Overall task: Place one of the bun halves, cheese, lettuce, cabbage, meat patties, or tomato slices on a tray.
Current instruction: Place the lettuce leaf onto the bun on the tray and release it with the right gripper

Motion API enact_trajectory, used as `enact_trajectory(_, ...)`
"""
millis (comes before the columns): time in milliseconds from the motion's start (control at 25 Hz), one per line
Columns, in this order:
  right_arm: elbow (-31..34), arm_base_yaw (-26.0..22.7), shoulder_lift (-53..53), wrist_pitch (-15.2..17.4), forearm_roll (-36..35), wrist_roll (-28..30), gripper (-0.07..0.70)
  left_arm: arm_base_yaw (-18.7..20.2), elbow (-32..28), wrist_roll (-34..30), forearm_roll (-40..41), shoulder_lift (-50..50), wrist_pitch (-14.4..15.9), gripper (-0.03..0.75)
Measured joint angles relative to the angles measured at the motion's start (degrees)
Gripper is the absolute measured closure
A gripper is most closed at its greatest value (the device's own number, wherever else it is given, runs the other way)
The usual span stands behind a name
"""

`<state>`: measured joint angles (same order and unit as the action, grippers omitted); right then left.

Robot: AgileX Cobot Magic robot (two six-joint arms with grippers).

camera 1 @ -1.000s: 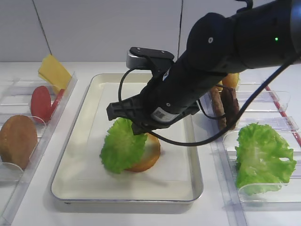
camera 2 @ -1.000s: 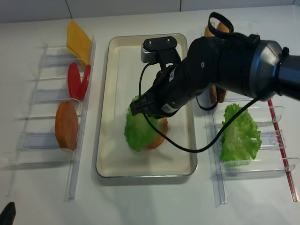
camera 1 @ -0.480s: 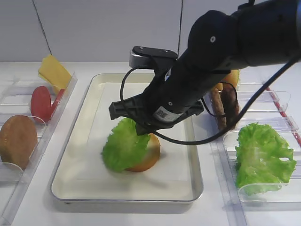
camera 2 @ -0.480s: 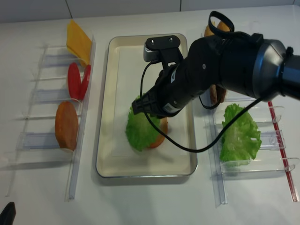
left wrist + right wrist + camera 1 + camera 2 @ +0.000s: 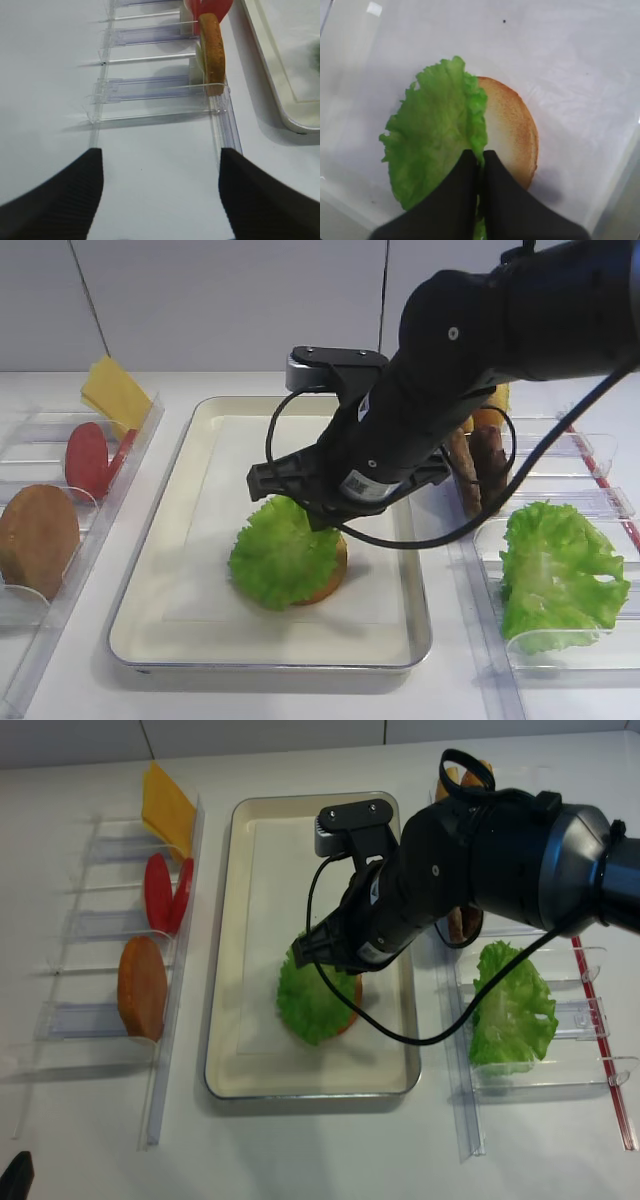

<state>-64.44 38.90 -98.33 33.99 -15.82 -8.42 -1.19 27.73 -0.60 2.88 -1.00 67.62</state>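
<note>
A cream tray (image 5: 215, 480) lies in the middle with a toasted bun half (image 5: 512, 130) on its paper liner. The frilly green lettuce (image 5: 285, 560) lies across the bun's left part and hides most of it in the exterior views. My right gripper (image 5: 481, 156) is just above the bun, shut on the lettuce's edge, with the leaf (image 5: 432, 135) spreading to the left of its fingers. My left gripper (image 5: 160, 165) is open over bare white table, short of the clear holders, with nothing between its fingers.
Left holders (image 5: 150, 87) carry cheese (image 5: 115, 395), tomato slices (image 5: 88, 458) and a brown bun half (image 5: 38, 538). Right holders carry meat patties (image 5: 480, 465) and the cabbage, a larger crinkly leaf (image 5: 560, 570). The right arm (image 5: 480, 860) spans the tray's right side.
My right gripper has moved right and down with the lettuce. The leaf, hanging off the bun's left side before, now lies flatter over the bun. The left arm has not moved.
</note>
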Motion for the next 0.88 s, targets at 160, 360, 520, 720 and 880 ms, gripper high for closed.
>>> enact_trajectory(160,0.00,0.00,0.00,0.51,1.58,0.00,0.600,0.00,0.00,0.00,0.00,0.00,0.00,0.225)
enact_trajectory(360,0.00,0.00,0.00,1.34,1.71,2.04,0.297,0.00,0.00,0.00,0.00,0.00,0.00,0.225)
enact_trajectory(520,0.00,0.00,0.00,2.54,2.22,2.35,0.003,0.00,0.00,0.00,0.00,0.00,0.00,0.225)
enact_trajectory(720,-1.87,0.00,0.41,4.67,3.68,2.35,-0.054,0.00,0.00,0.00,0.00,0.00,0.00,0.225)
enact_trajectory(880,-5.55,0.00,3.63,8.63,6.43,2.35,-0.057,0.00,0.00,0.00,0.00,0.00,-0.02,0.225)
